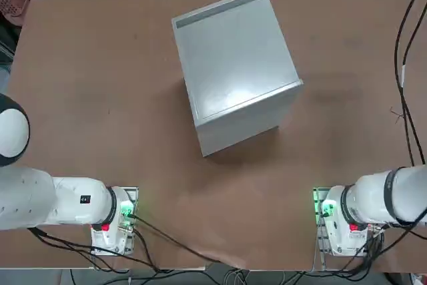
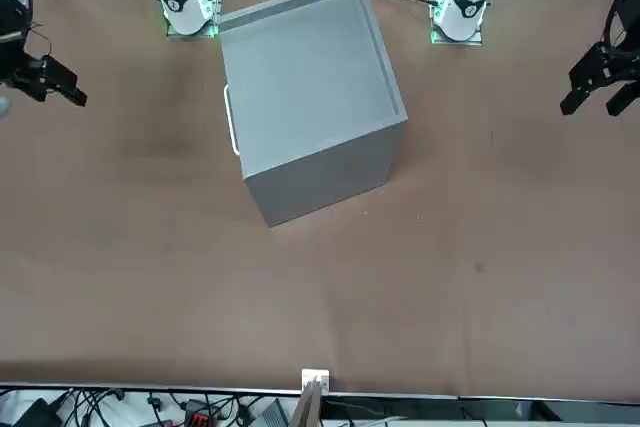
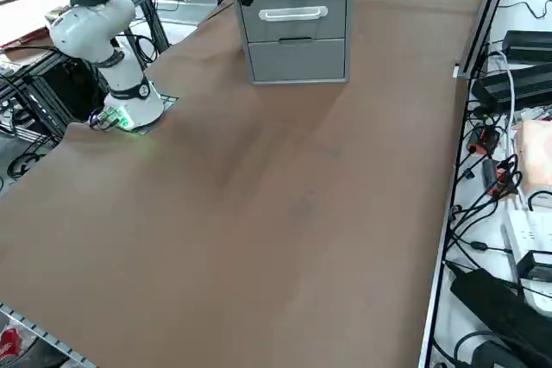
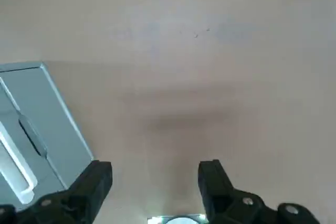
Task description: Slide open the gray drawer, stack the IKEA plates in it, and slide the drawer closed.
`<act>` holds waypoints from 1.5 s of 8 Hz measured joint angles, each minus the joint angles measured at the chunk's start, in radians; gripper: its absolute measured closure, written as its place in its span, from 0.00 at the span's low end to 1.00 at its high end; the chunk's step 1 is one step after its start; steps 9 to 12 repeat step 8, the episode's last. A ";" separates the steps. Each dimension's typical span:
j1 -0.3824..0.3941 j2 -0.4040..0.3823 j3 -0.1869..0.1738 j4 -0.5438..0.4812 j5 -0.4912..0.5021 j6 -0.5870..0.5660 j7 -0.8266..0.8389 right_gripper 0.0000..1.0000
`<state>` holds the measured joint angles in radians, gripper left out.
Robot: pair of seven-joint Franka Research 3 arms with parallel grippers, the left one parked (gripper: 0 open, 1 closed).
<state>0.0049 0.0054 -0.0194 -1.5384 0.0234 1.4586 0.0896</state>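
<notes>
The right gripper (image 4: 155, 174) hangs above bare brown table (image 4: 210, 77), its two black fingers (image 4: 94, 179) spread wide apart with nothing between them — released, empty.

Off to one side of the gripper, near but not touching, stands the gray cabinet (image 4: 37, 129): a big matte gray box whose front face shows in the wrist view beside one finger. From overhead it is a plain cube (image 1: 233, 65) set at a slant in the middle of the table, well forward of the right arm's base (image 1: 340, 221), its flat top bare.

The gray drawer (image 3: 293, 15) sits in the upper part of the cabinet's front, pushed in flush — shut. Its face is the same matte gray as the box and carries a pale horizontal bar handle (image 3: 293, 14). Below it a second gray panel (image 3: 297, 58) has a small dark slot at its top edge.

In the front view the handle (image 2: 231, 122) shows as a thin white bar on the cabinet side that faces the right gripper (image 2: 45, 77).
</notes>
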 joint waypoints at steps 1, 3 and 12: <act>0.048 -0.006 -0.044 -0.007 0.007 0.006 0.000 0.00; 0.131 -0.007 -0.097 -0.008 0.008 0.041 0.066 0.00; 0.147 -0.006 -0.115 -0.008 0.007 0.097 0.090 0.00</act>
